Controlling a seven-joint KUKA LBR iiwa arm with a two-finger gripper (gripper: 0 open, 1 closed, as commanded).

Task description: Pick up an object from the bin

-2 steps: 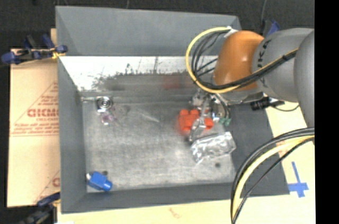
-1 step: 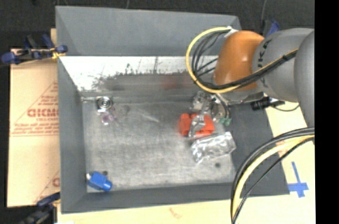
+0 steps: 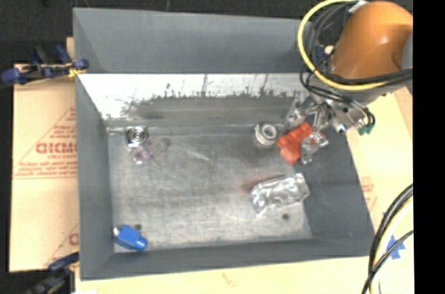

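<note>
My gripper [image 3: 306, 136] hangs over the bin's right side, under the orange wrist cover. A small red block-shaped thing [image 3: 291, 143] sits right at the fingertips, and the fingers seem to be around it. Just left of it lies a small round silver cap-like piece [image 3: 264, 134]. Below the gripper, a crumpled clear plastic wrapper [image 3: 279, 193] lies on the bin floor.
A small silver round piece [image 3: 137, 136] with a faint pinkish bit [image 3: 142, 155] under it sits at the far left. A blue object [image 3: 130, 238] lies in the front left corner. The arm enters from the right over the bin's rim.
</note>
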